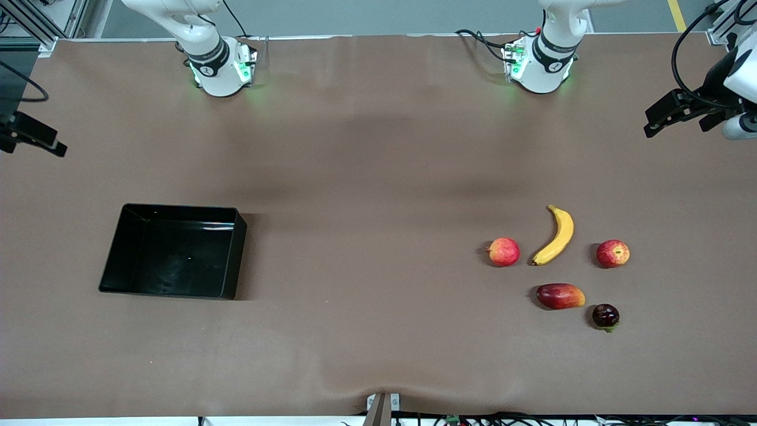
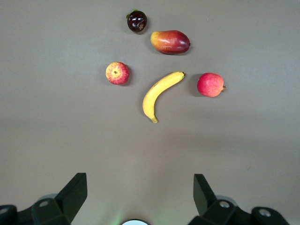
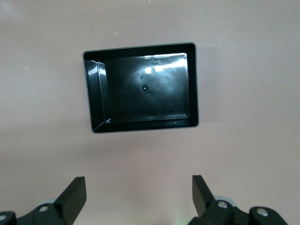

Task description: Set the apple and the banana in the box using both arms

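We note the apple [image 1: 612, 254] [image 2: 117, 73] lying on the brown tabletop [image 1: 378, 177] toward the left arm's end, red with a yellowish patch round its stem dimple. Just beside it, not touching, lies the banana [image 1: 555, 235] [image 2: 160, 93], curved, yellow, dark at the tip, set between the apple and a pinkish-red round fruit [image 1: 503, 251] [image 2: 210, 84] that carries a small nub on its side. Nearer to the front camera than these three we see an oblong red-and-orange fruit [image 1: 560, 296] [image 2: 170, 41], and beside it, toward the left arm's end, a small dark glossy fruit [image 1: 605, 316] [image 2: 137, 21] with a green stub. None of the five touch.

The box [image 1: 112, 260] [image 3: 194, 84], black, glossy and low-walled, sits well apart from the fruit toward the right arm's end of the tabletop. We see no fruit in it.

The left gripper [image 1: 674, 112] [image 2: 140, 190] hangs in the air at the left arm's end of the tabletop, its camera looking over the fruit group; its jaws stand wide apart and hold nothing. The right gripper [image 1: 32, 139] [image 3: 139, 190] hangs at the right arm's end, its camera looking over the box; its jaws are likewise spread wide and hold nothing. Both arms wait, clear of every object.
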Robot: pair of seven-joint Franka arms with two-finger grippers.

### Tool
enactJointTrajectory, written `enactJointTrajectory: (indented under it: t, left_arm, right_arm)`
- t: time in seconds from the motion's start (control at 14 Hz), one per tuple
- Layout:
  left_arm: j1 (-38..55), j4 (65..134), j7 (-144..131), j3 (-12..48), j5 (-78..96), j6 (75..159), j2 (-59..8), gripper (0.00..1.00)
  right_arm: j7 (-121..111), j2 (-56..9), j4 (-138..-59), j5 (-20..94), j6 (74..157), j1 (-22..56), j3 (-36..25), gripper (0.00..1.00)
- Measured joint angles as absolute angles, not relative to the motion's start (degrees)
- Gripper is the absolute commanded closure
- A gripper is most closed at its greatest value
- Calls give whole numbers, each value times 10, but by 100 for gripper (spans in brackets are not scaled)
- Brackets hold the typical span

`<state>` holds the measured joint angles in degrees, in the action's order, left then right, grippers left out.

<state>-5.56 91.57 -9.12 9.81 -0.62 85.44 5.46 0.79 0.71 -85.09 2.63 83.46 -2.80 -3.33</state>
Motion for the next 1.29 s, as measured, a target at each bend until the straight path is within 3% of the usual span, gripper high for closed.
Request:
enactJointTrajectory:
  t: [1.29]
  left_arm:
    - [-80,913,-91,96,-6,856,25,0]
  right_arm:
    - [-43,-11,-867,39,794,-52,-40,0]
